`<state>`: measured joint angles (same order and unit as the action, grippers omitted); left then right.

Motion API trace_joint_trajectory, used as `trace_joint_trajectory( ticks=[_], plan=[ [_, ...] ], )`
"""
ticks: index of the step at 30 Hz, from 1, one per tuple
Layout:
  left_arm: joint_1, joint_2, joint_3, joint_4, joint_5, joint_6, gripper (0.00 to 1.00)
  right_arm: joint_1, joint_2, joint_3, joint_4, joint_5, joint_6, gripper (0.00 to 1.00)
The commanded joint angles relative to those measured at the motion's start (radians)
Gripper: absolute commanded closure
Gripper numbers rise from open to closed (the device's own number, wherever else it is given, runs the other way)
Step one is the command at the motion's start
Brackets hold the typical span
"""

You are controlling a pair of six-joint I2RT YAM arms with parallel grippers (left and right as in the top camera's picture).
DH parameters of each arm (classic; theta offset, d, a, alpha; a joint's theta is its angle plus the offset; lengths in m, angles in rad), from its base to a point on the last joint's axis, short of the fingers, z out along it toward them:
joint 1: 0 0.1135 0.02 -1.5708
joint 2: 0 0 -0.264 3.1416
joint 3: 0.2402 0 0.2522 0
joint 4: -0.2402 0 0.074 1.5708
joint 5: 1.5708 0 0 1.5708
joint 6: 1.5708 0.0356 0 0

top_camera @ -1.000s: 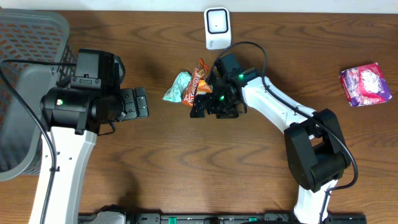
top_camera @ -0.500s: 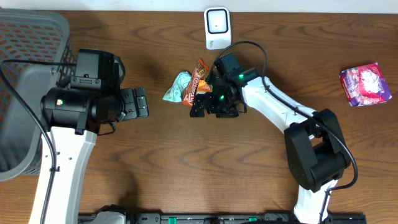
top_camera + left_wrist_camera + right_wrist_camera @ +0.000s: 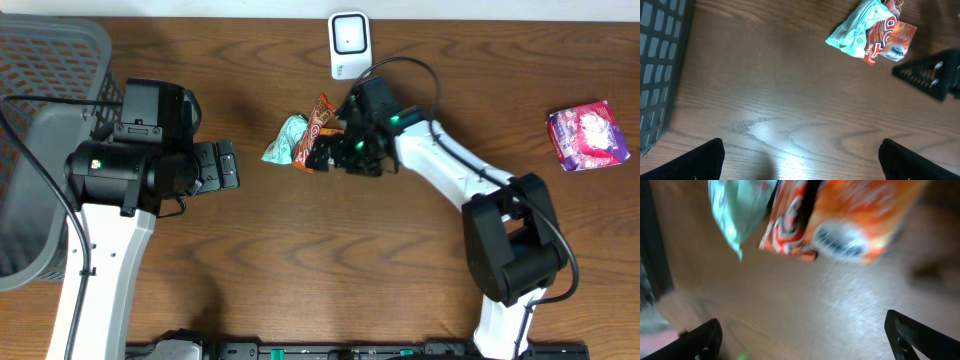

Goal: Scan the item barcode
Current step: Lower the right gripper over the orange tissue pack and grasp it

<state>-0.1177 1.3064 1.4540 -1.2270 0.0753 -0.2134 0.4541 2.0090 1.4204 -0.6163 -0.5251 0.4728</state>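
An orange snack packet point(image 3: 318, 125) lies mid-table against a teal packet point(image 3: 286, 139). My right gripper point(image 3: 320, 151) is open right at the orange packet's near edge. In the right wrist view the orange packet point(image 3: 850, 220) and the teal packet point(image 3: 737, 210) fill the top, just beyond the open gripper point(image 3: 805, 335); nothing is between the fingers. The white scanner point(image 3: 349, 45) stands at the far edge. My left gripper point(image 3: 230, 165) hangs open left of the packets. In the left wrist view, the teal packet point(image 3: 857, 32) shows a barcode.
A grey basket point(image 3: 40, 60) fills the far left corner. A purple packet point(image 3: 588, 135) lies at the far right. The right arm's white links run from the packets down to the front right edge.
My right gripper has shifted up, closer to the orange packet. The left arm and the packets have not moved.
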Motion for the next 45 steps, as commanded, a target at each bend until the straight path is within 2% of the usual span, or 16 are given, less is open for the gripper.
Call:
trace_joint_trajectory(
  ticks=[1,6,10,13,24,30,45],
  plan=[
    [0.005,0.003,0.005,-0.003,-0.009,-0.006,0.02,-0.071,-0.029,0.018,0.026,-0.005,0.077,0.01],
    [0.005,0.003,0.005,-0.003,-0.009,-0.005,0.02,-0.12,-0.028,0.018,0.07,0.003,0.08,0.03],
    [0.005,0.003,0.005,-0.003,-0.009,-0.006,0.02,-0.128,-0.027,0.018,0.089,0.048,0.087,0.11],
    [0.005,0.003,0.005,-0.003,-0.009,-0.006,0.02,-0.113,-0.027,0.017,0.098,0.087,0.099,0.19],
    [0.005,0.003,0.005,-0.003,-0.009,-0.006,0.02,-0.041,-0.027,0.017,0.161,0.189,0.163,0.29],
    [0.005,0.003,0.005,-0.003,-0.009,-0.006,0.02,-0.014,-0.027,0.005,0.167,0.304,0.23,0.33],
    [0.005,0.003,0.005,-0.003,-0.009,-0.006,0.02,0.007,0.006,-0.034,0.278,0.314,0.238,0.36]
  ],
)
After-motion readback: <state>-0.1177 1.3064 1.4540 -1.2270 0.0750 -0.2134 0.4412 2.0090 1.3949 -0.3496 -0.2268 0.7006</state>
